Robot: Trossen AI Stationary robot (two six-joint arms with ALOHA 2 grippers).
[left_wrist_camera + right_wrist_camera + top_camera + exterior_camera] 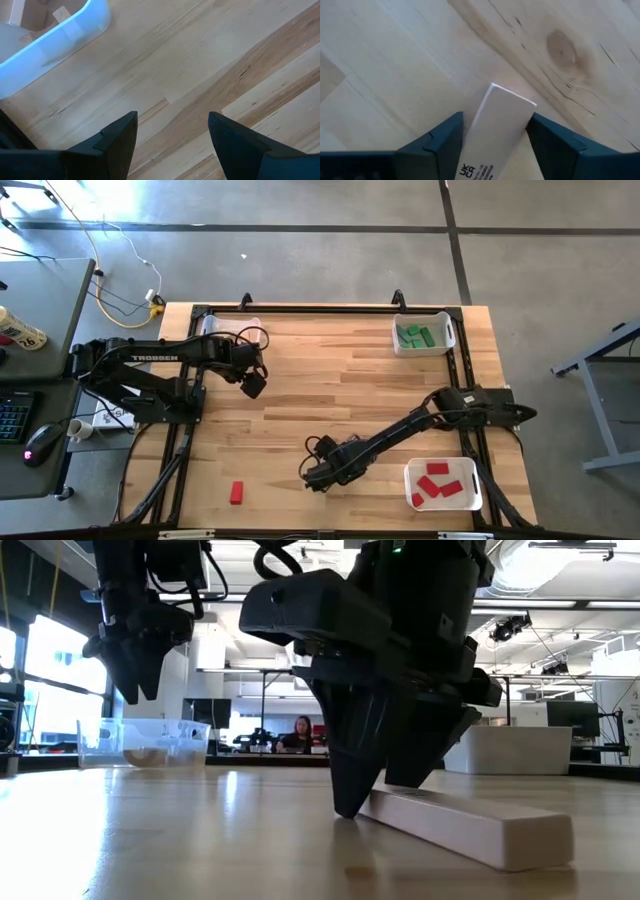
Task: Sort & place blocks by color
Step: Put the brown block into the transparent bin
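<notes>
1. The right gripper point(495, 137), low in the centre of the high view, is down at the table with its fingers either side of a pale printed bar point(496, 131); whether they are already clamped on it I cannot tell.
2. The left gripper point(172, 132) hangs spread and empty at upper left, just beside the clear bin point(232, 328) that holds tan pieces.
3. Sorted: about three green blocks point(415, 335) in the upper-right bin point(447, 340), four red blocks point(438, 483) in the lower-right bin point(476, 498).
4. Left: the pale bar and one red block point(236, 493) at lower left.
</notes>
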